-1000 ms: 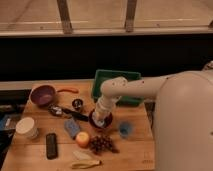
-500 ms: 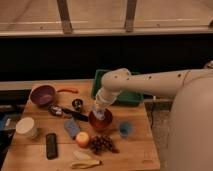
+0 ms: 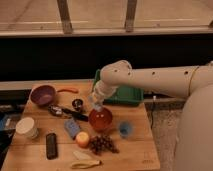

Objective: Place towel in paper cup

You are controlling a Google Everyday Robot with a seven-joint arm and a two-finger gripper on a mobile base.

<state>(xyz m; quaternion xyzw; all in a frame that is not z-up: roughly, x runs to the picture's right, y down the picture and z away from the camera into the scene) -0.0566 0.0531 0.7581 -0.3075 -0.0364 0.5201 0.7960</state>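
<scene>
The jaws are being held pressed together right over the red bowl (image 3: pixel 101 120). The paper cup (image 3: pixel 26 127) is being seen well apart from them, by the worktop (image 3: pixel 135 150) edge.

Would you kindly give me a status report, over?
Hand shut, above the red bowl. Towel not visible. Paper cup far left; blue sponge between.

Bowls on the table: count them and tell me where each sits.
2. A purple bowl at the table's far left; a red-orange bowl near the middle, directly below the gripper. The arm may hide others.
</scene>
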